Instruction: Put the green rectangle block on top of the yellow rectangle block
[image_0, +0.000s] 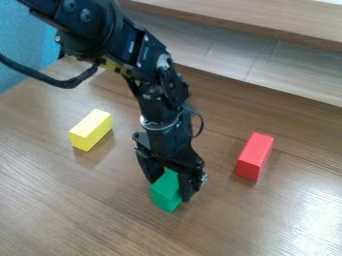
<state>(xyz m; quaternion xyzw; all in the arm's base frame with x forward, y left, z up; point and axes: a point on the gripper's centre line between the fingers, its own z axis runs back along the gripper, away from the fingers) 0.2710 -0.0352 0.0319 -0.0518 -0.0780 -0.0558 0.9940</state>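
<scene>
The step in hand looks to be the pick-up of the green block (165, 192), which is at the black hand (168, 192), a little below the middle of the view. I cannot tell whether the hand has a firm grip on it or is wide around it, nor whether the block's underside touches the tabletop (107, 215). The next move should be to make the grip sure, then lift straight up, high enough to clear the yellow block (91, 130), which lies well apart at about 10 to 11 o'clock from the green one. After that come the carry that way, a turn to match the yellow block's long side, running roughly from 7 to 1 o'clock, and a gentle lowering. Its top is narrow, so a skewed or off-centre release could tip the green block off.

The arm (157, 95) comes in from 11 o'clock, bends over and drops toward 6 o'clock, the hand pointing down with a slight slant. The red block (254, 156), at about 2 o'clock from the green, is off the carrying path.
</scene>
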